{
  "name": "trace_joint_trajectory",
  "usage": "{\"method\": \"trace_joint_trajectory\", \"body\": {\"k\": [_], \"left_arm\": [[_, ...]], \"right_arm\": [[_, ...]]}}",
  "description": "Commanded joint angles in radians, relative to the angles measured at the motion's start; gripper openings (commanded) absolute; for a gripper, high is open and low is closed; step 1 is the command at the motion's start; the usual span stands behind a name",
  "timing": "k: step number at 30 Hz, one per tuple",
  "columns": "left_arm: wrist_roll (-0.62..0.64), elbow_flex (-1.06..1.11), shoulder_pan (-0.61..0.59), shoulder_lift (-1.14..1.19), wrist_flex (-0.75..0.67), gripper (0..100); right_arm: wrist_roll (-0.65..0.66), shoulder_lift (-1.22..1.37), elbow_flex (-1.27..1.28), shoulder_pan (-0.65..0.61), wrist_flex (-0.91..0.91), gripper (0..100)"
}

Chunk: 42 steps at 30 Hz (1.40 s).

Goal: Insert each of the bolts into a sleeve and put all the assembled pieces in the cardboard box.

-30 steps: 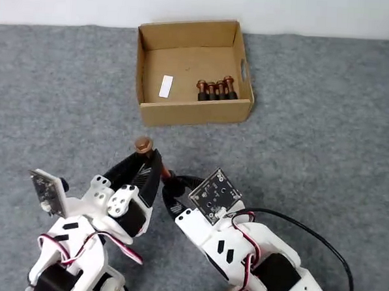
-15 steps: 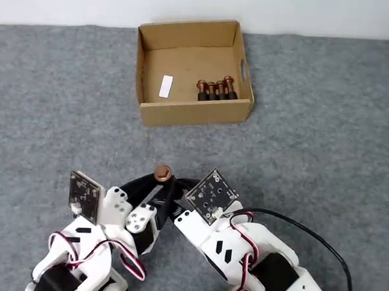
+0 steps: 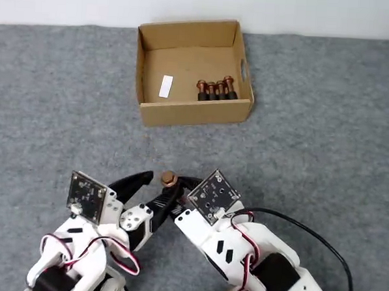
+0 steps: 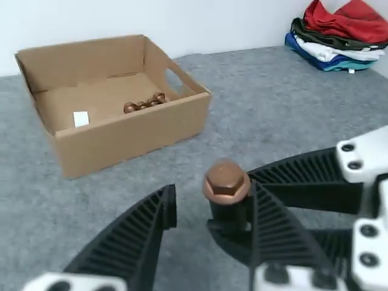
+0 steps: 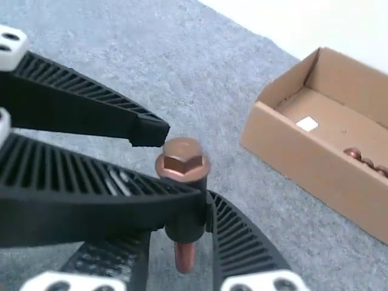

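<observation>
Copper-headed bolt (image 3: 168, 179) seated in black sleeve (image 5: 185, 224), between the arms | right gripper (image 3: 177, 189) apparently clamped on sleeve | left gripper (image 4: 213, 206) spread wide around it | four assembled pieces (image 3: 214, 89) in cardboard box (image 3: 195, 111); this one unboxed

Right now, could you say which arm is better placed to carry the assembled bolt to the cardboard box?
Right: the right end effector grips the sleeve holding the bolt; the left end effector is open.
</observation>
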Motion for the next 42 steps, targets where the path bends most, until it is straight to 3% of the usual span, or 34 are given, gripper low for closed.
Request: {"method": "trace_joint_trajectory", "body": {"k": [1, 8, 12, 14, 20, 27, 32, 42], "left_arm": [[-0.008, -0.102, -0.018, 0.0, 0.011, 18], [0.057, -0.268, -0.026, 0.02, 0.061, 16], [0.064, -0.302, -0.183, 0.048, 0.029, 1], [0.043, -0.282, -0.285, 0.049, 0.025, 1], [-0.077, 0.002, -0.473, 0.046, 0.017, 0], [-0.316, 0.297, -0.543, 0.046, -0.038, 0], [-0.382, 0.458, -0.537, 0.046, -0.161, 0], [-0.388, 0.456, -0.542, 0.046, -0.123, 1]], "right_arm": [[0.005, -0.008, -0.077, 0.001, -0.025, 0.9], [0.003, -0.002, -0.074, 0.001, -0.019, 0.9], [0.0, -0.001, -0.074, 0.077, -0.018, 0.9], [-0.021, -0.001, -0.078, 0.15, -0.028, 0.9], [-0.245, 0.081, -0.161, 0.325, 0.012, 0.8], [-0.365, 0.464, -0.493, 0.45, 0.022, 0.8], [-0.261, 0.812, -0.79, 0.466, 0.021, 0.8], [0.101, 1.434, -1.332, 0.481, 0.019, 0.9]]}}
